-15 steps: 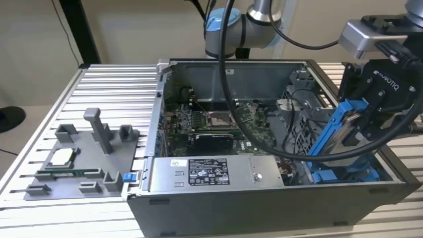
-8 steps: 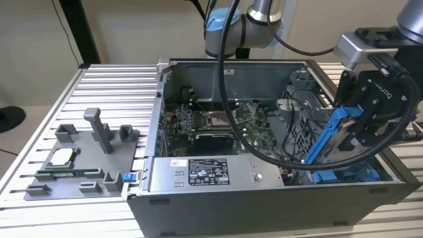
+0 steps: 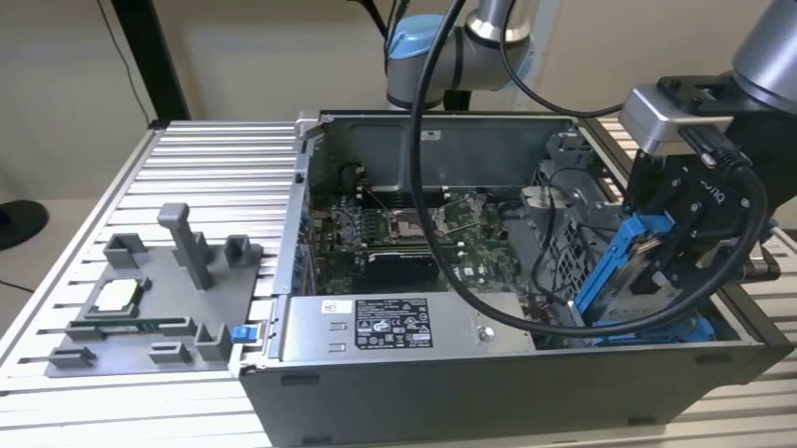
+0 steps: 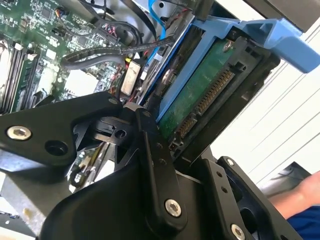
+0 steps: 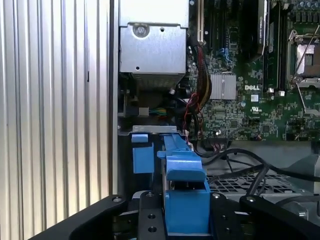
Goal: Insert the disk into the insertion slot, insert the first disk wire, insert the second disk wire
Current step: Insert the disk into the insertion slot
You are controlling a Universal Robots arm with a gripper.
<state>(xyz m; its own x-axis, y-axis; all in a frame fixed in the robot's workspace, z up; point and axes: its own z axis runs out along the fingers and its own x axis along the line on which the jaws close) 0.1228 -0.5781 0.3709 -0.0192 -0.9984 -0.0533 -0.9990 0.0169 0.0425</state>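
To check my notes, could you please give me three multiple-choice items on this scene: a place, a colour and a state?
1. Where is the flat rectangular hard disk in its plastic carrier frame? A) beside the case B) at the exterior view's right end of the open dark grey metal computer case C) under the case
2. What colour is the carrier frame? A) red B) blue C) yellow
3. How is the disk? A) lying flat, untouched B) held on edge, tilted, by the black pincer C) fully seated
Answers: 1 B, it hangs over that end; 2 B, bright blue in every view; 3 B, the pincer grips it in both wrist views.
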